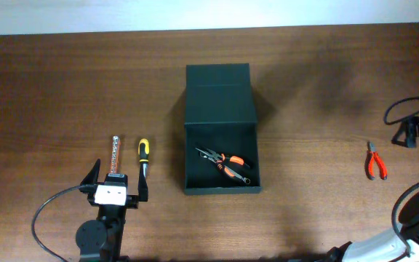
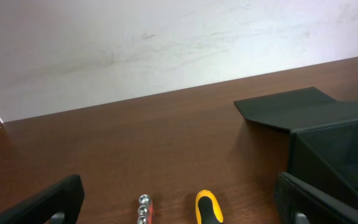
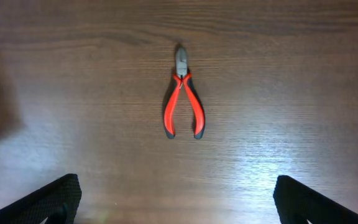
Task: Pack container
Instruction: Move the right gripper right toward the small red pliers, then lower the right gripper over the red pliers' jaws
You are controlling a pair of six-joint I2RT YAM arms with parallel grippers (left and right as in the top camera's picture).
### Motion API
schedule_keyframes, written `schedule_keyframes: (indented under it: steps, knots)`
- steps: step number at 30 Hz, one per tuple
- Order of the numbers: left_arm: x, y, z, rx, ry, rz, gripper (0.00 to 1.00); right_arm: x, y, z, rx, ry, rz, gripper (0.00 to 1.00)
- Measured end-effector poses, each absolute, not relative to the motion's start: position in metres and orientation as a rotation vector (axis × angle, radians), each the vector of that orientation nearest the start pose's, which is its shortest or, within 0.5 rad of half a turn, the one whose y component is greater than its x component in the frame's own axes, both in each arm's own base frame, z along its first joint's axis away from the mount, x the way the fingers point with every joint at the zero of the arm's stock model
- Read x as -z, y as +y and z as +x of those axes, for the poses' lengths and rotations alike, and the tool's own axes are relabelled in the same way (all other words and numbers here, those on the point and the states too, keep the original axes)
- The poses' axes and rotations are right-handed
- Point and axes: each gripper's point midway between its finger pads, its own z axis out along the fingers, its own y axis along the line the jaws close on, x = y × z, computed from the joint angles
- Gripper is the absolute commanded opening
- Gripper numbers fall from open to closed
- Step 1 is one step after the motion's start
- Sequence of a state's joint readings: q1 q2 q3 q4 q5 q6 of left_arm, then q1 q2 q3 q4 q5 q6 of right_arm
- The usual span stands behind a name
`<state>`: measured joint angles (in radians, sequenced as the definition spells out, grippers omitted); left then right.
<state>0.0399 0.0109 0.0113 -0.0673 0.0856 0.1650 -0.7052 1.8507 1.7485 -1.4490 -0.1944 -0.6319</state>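
The container (image 1: pixel 218 94) stands right of the left tool (image 1: pixel 118 178) and left of the right tool (image 3: pixel 179 196); both tools gape wide, empty.

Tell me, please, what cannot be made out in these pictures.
1. Left wrist: the yellow-handled screwdriver and the metal tool beside it are cut by the bottom edge; only their ends show.
2. Left wrist: the container's inside is hidden by its own wall and the right edge.
3. Overhead: the orange-handled pliers in the container are too small to tell whether their jaws are shut.
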Motion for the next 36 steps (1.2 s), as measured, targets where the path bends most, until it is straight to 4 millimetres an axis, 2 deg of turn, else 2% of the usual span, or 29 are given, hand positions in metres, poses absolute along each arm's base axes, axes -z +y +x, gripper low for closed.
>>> schedule_keyframes:
  steps: [4, 7, 10, 13, 18, 28, 36]
  knots:
    - [-0.16, -0.005, 0.246, -0.087, 1.63, 0.168, 0.99, -0.154, -0.193, 0.297, -0.215, 2.977, 0.058, 0.99]
    - [-0.16, -0.005, 0.246, -0.087, 1.63, 0.168, 0.99, -0.139, -0.186, 0.302, -0.209, 2.984, 0.017, 0.99]
    - [-0.16, -0.005, 0.246, -0.087, 1.63, 0.168, 0.99, -0.121, -0.182, 0.297, -0.211, 3.017, 0.001, 0.99]
    - [-0.16, -0.005, 0.246, -0.087, 1.63, 0.168, 0.99, -0.11, -0.188, 0.295, -0.164, 3.036, 0.026, 0.99]
    - [-0.16, -0.005, 0.246, -0.087, 1.63, 0.168, 0.99, -0.104, -0.2, 0.295, -0.066, 3.049, 0.1, 0.99]
    - [-0.16, -0.005, 0.246, -0.087, 1.63, 0.168, 0.99, -0.074, -0.194, 0.276, -0.076, 3.118, 0.153, 0.99]
    - [-0.16, -0.005, 0.246, -0.087, 1.63, 0.168, 0.99, -0.071, -0.206, 0.277, 0.031, 3.117, 0.247, 0.99]
